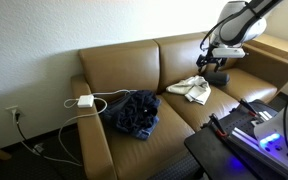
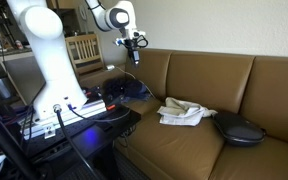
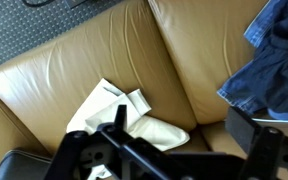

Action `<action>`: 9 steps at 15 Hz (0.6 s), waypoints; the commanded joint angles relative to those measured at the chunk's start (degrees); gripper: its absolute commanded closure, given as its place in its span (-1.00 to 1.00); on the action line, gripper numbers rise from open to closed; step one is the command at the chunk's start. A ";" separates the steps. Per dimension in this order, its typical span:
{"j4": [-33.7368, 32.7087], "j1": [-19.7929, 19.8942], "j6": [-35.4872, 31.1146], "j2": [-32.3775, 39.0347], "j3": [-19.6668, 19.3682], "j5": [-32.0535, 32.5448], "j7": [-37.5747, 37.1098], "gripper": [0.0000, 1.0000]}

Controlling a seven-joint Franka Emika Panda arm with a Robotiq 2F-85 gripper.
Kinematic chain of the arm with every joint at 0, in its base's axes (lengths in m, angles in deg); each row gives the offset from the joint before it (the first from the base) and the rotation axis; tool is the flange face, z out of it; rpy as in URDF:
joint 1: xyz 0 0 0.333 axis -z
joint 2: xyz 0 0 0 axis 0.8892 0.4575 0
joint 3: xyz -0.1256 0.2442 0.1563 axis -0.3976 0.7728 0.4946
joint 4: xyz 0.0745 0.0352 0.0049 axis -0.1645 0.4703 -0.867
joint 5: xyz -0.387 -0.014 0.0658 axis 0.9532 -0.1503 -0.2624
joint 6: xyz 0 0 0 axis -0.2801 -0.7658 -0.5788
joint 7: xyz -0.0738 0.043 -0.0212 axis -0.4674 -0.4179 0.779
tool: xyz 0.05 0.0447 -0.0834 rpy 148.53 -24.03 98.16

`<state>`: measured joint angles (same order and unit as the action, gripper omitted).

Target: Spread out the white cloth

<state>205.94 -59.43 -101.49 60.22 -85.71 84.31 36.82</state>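
A tan leather sofa (image 1: pixel 119 62) stood against the wall. The white cloth (image 1: pixel 192 89) lay crumpled on a seat cushion, and by my judgement none of the spreading was done yet. The gripper (image 1: pixel 216 72) hovered at its one o'clock, jaws spread and empty. A blue denim garment (image 1: pixel 134 112) lay at its nine o'clock.

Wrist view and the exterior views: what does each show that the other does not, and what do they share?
Only the wrist view: the dark fingers close up, set apart. Only the exterior views: the white robot arm, the wall, the white charger on the armrest. Shared: the brown sofa, the crumpled white cloth and the blue garment.
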 commanded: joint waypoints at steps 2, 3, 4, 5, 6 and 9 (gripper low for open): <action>-13.62 -0.99 -3.45 17.25 -11.20 17.52 -18.72 -1.00; -17.48 -3.51 0.69 18.93 -14.01 19.06 -21.53 -1.00; -19.75 -3.82 4.43 18.46 -12.36 15.89 -17.13 -1.00; -13.38 -2.94 -1.77 16.19 -13.59 15.70 -16.62 -1.00; -16.51 -3.35 0.43 17.67 -13.83 15.61 -16.54 -1.00; -20.57 -5.40 2.61 20.58 -14.38 16.63 -18.96 -1.00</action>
<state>186.33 -63.18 -98.52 78.72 -97.96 100.90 19.08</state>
